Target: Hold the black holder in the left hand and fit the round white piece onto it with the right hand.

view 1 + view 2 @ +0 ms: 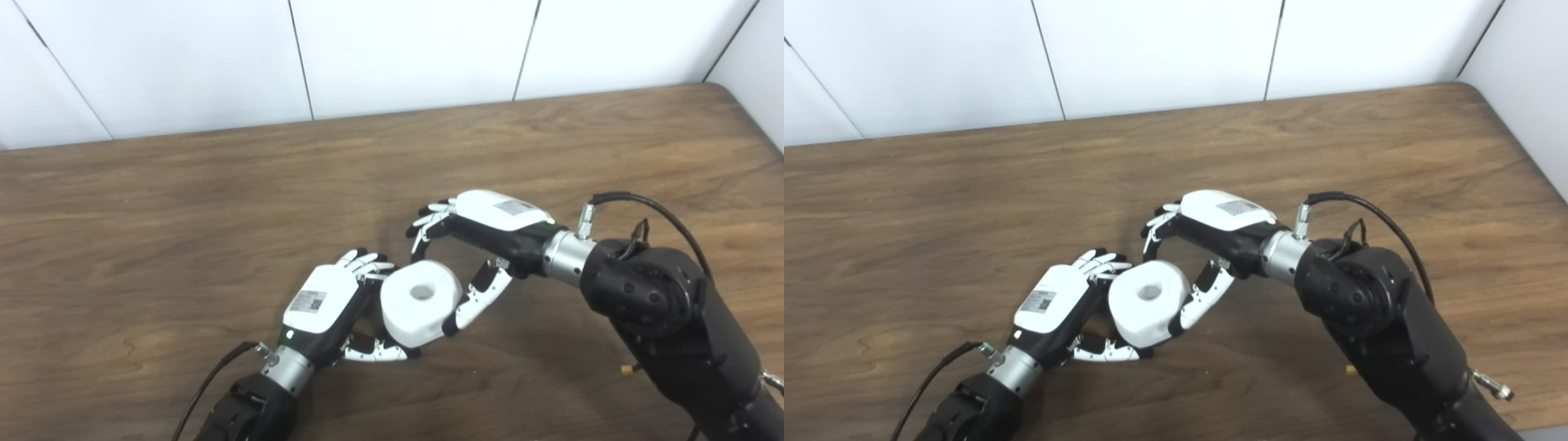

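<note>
One tabletop (pixel 184 202), brown wood grain, is recorded as the bearing surface; it is backed by white wall panels (pixel 404 49) and carries no loose items besides those listed.

Two arms are entered from the near edge. One right hand (pixel 465 257) is held with fingers curled above the work and thumb stretched down, its tip touching the lower right side of the white piece; the spread suggests that steadying or pressing is being done, not a full grasp.

One left hand (pixel 334 306) is closed from the left, fingers above and thumb beneath, evidently so that a fixed base is offered to the other hand.

One round white piece (pixel 419 300), with a centre hole turned upward, is held just off the tabletop between the two hands.

One black holder is presumed inside the left hand's grasp; it is hidden behind the white piece, so seating cannot be confirmed.
</note>
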### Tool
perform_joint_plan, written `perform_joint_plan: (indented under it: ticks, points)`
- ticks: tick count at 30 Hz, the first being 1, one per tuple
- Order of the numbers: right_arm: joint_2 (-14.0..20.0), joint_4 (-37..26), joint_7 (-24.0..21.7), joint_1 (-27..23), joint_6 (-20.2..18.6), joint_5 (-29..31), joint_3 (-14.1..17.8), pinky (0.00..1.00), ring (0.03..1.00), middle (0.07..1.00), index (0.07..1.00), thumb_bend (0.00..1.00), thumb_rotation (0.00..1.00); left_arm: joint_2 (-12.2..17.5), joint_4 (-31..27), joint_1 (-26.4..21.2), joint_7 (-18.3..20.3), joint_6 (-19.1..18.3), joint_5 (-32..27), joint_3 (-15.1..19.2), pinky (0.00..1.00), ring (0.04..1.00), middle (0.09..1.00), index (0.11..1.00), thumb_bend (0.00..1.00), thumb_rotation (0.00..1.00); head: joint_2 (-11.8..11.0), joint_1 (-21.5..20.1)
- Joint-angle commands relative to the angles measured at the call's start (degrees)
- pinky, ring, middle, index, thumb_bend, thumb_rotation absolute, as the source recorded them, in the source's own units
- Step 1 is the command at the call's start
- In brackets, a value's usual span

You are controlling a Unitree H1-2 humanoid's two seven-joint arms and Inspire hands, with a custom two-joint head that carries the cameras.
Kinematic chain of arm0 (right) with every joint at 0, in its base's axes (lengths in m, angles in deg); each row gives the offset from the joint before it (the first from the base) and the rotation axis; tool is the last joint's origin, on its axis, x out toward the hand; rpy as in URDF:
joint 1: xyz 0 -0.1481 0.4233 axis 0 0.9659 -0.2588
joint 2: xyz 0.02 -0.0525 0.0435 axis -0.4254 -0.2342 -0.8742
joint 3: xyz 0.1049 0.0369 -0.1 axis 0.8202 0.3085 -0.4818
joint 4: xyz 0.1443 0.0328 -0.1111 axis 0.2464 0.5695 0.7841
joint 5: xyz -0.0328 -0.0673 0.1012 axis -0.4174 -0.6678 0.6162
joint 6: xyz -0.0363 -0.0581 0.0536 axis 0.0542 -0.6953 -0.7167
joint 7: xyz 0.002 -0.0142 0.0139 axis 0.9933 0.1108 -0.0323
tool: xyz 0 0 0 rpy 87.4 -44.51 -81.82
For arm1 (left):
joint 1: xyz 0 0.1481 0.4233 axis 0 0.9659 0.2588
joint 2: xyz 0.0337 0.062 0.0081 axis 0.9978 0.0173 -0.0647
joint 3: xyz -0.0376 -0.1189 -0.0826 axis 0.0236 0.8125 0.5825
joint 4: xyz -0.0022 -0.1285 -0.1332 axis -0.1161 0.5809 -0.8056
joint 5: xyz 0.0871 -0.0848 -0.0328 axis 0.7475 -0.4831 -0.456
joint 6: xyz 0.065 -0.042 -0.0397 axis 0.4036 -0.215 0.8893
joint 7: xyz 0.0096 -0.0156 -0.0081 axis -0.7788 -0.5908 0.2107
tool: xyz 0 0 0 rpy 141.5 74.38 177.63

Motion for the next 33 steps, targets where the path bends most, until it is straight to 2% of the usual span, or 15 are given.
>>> perform_joint_plan:
  ticks: [1,6,9,18,21,30,33]
  points:
    - [0.68,-1.53,-0.84,-2.02,-0.30,-0.04,1.08,1.00,0.977,0.903,0.722,1.00,0.38,0.34,2.11,0.17,2.67,-1.45,2.23,-1.02,0.95,0.873,0.784,0.485,0.52,0.05,0.04,-0.06]
    - [0.51,-1.76,-2.73,-2.11,-0.37,-1.48,1.56,1.00,0.998,0.970,0.852,1.00,0.42,0.32,1.88,0.14,3.00,-1.61,2.05,-0.99,0.95,0.876,0.784,0.485,0.52,0.05,-0.05,-0.12]
    - [0.66,-1.58,-3.15,-2.39,-0.29,-2.04,1.79,1.00,1.000,0.996,0.900,1.00,0.45,0.30,1.97,0.15,2.78,-1.56,2.28,-1.04,0.94,0.873,0.783,0.485,0.52,0.05,-0.06,-0.16]
    - [0.71,-1.03,-3.83,-3.01,-0.26,-3.07,2.32,1.00,1.000,1.000,0.995,1.00,0.48,0.33,2.06,0.08,2.86,-1.52,2.09,-0.99,0.94,0.873,0.784,0.486,0.52,0.05,-0.22,-0.43]
    - [1.00,-1.05,-4.50,-3.34,-0.30,-2.61,2.92,1.00,1.000,1.000,1.000,1.00,0.49,0.34,2.11,0.07,2.81,-1.49,2.07,-0.97,0.94,0.873,0.783,0.485,0.52,0.05,-0.22,-0.43]
    - [0.31,-1.44,-15.48,-6.01,-0.42,-2.64,10.77,1.00,1.000,1.000,1.000,1.00,0.52,0.47,2.76,-0.01,2.29,-1.13,1.92,-0.88,0.94,0.870,0.779,0.485,0.52,0.05,-0.76,-0.54]
    - [-0.10,-1.89,-17.61,-6.08,-0.43,-0.66,14.75,1.00,1.000,1.000,1.000,1.00,0.54,0.66,2.42,0.10,2.63,-1.38,2.21,-0.90,0.95,0.868,0.774,0.485,0.52,0.05,-0.79,-0.41]
